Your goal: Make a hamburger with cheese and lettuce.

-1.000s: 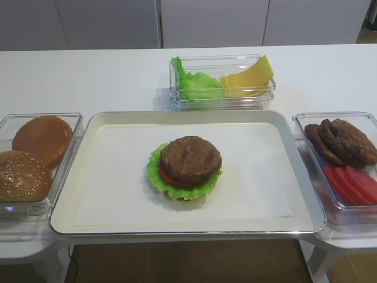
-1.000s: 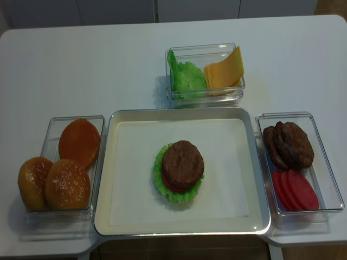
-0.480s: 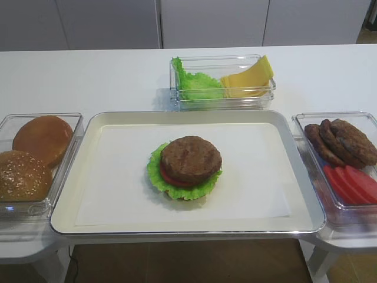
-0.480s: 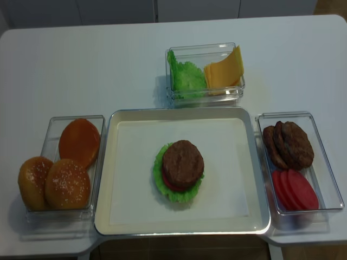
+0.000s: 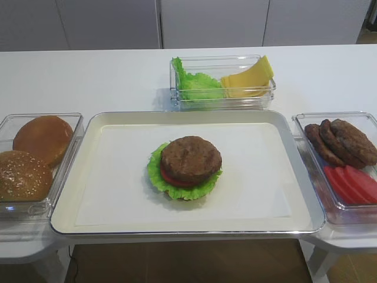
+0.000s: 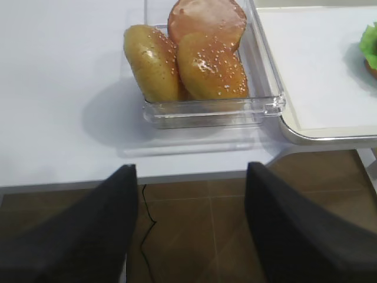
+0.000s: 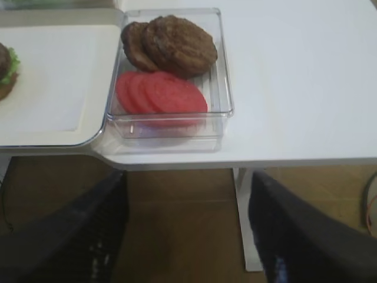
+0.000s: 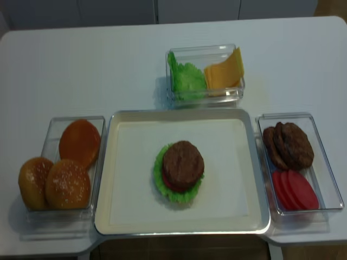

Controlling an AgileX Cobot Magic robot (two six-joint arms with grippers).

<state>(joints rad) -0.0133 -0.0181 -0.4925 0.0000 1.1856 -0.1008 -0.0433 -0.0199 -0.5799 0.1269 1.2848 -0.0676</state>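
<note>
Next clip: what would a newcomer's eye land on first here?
The half-built hamburger at the middle of the tray, brown patty on top of tomato and ruffled lettuce. Behind the tray, a clear box holds the yellow cheese beside green leaves. Buns sit in a box on the left, spare patties on the right.

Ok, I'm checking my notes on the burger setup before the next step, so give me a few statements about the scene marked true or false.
1. The hamburger has a patty on top. True.
2. The cheese lies on the hamburger. False: it is in the clear bin with the lettuce.
3. The tomato slices share a bin with the loose patties. True.
4. The buns sit right of the tray. False: left.
</note>
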